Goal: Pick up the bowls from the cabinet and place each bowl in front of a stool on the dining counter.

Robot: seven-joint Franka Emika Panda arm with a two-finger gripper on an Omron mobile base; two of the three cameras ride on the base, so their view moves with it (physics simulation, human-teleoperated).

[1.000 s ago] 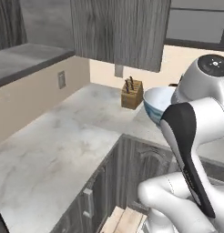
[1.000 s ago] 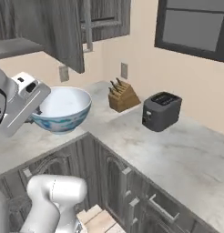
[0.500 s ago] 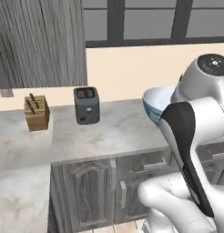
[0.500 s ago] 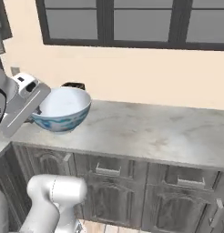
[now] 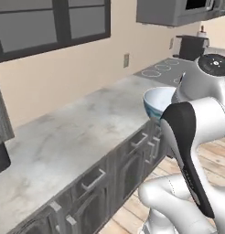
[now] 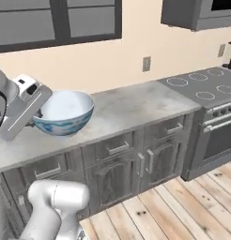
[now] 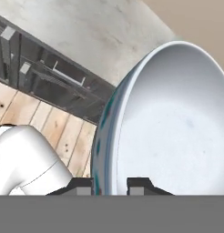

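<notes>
1. The hand [image 7: 110, 185] gripped the rim of the white bowl [image 6: 64, 112], with one finger on the outside and one on the inside.
2. In the hand view the bowl [image 7: 168, 123] filled the right side of the frame, and its blue-green pattern showed on the outer wall.
3. In the right base view the bowl sat at the left of the frame, held up in the air above the worktop [image 6: 131, 105].
4. In the left base view the bowl [image 5: 156, 102] peeked out at the middle right, partly hidden behind the white arm [image 5: 196, 137].
5. The bowl was upright, and its inside was plain white.
6. The worktop was light grey marble and ran along a cream wall [image 6: 136, 42].
7. Dark grey drawers [image 6: 117, 148] and doors sat under the worktop.
8. A stove [image 6: 209, 89] with round rings stood at the right of the right base view.
9. A dark window [image 6: 56, 18] was at the upper left of that view.
10. A small wall socket [image 6: 146, 64] sat on the wall between the window and the stove.
11. The floor [image 6: 173, 206] was light wood planks.
</notes>
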